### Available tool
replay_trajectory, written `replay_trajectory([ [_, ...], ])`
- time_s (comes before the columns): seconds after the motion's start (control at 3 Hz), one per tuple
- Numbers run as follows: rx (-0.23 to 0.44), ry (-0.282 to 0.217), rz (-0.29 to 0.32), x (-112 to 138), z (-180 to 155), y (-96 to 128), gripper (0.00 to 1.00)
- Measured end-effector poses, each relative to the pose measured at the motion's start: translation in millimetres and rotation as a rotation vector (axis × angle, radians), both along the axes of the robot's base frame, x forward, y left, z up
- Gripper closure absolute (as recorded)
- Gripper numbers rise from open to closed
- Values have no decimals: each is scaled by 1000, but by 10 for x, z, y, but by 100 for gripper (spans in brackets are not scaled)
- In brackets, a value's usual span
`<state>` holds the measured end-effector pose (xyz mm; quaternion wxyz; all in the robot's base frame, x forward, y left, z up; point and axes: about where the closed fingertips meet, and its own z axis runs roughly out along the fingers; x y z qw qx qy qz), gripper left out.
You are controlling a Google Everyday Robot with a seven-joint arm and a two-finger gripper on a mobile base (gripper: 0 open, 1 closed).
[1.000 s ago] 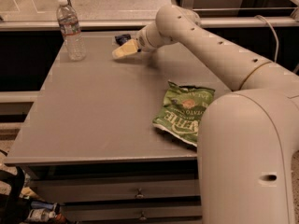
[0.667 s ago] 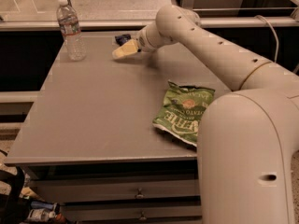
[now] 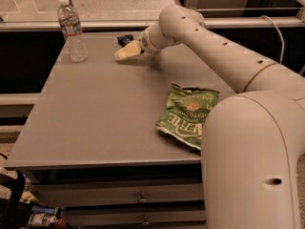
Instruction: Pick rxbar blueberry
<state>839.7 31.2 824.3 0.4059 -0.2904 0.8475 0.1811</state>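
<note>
The rxbar blueberry [image 3: 125,39] is a small dark navy bar lying flat near the far edge of the grey table [image 3: 95,118]. My gripper [image 3: 126,52], with pale yellowish fingers, reaches across the table from the right and sits just in front of the bar, low over the tabletop. It holds nothing that I can see. Part of the bar is hidden behind the gripper and wrist.
A clear plastic water bottle [image 3: 72,30] stands upright at the far left corner. A large green Kettle chip bag [image 3: 187,115] lies at the right, next to my arm's bulky base. Drawers show under the table's front edge. Clutter lies on the floor at the lower left.
</note>
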Motion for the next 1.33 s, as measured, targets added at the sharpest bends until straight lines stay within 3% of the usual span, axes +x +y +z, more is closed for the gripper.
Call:
replay_trajectory([
  [1.33, -1, 0, 0, 0, 9, 0, 0],
])
